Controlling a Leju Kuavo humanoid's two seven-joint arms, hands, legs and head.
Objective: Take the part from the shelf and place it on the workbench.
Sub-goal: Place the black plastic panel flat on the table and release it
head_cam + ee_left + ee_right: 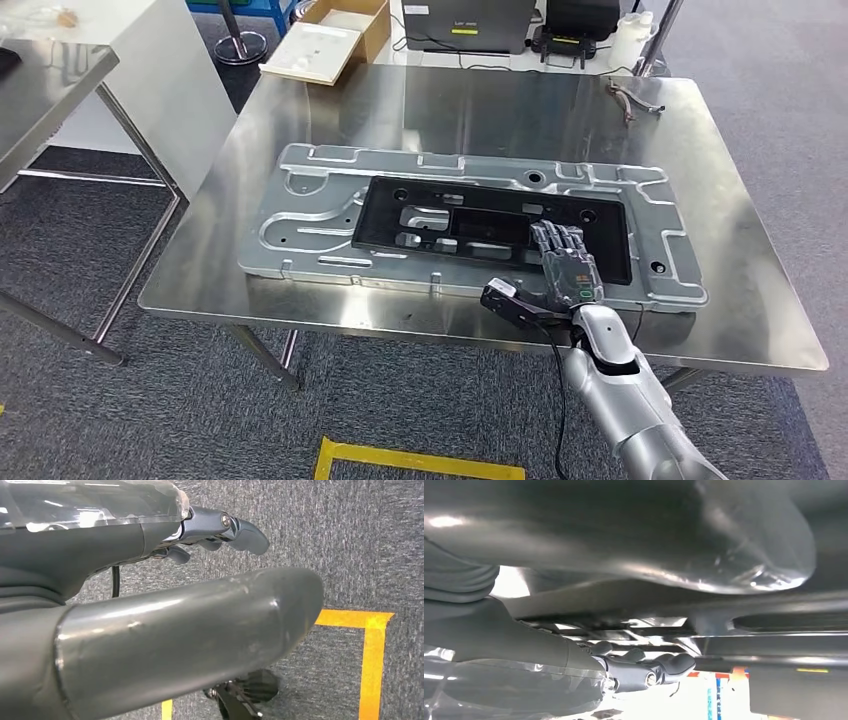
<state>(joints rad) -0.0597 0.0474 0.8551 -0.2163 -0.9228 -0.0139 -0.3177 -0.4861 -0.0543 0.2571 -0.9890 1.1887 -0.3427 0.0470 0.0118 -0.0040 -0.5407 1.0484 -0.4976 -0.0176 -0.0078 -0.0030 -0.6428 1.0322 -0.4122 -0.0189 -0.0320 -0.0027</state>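
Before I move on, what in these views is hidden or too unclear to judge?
- Head view: whether the right hand presses or hovers over the black part; the hand covers the contact.
- Right wrist view: the black part's seating in the grey plate; the thumb blocks it and glare blurs the rest.
- Left wrist view: the left hand's finger positions; its thumb hides most.
- Head view: the small object on the workbench is too small to identify.

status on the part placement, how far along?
Looks nearly done: the black rectangular plastic frame part lies flat inside the grey stamped metal panel on the steel workbench. In hand: the right hand is over the frame's near edge, fingers extended. Left: lifting that hand away. The left hand hangs over carpet, holding nothing.
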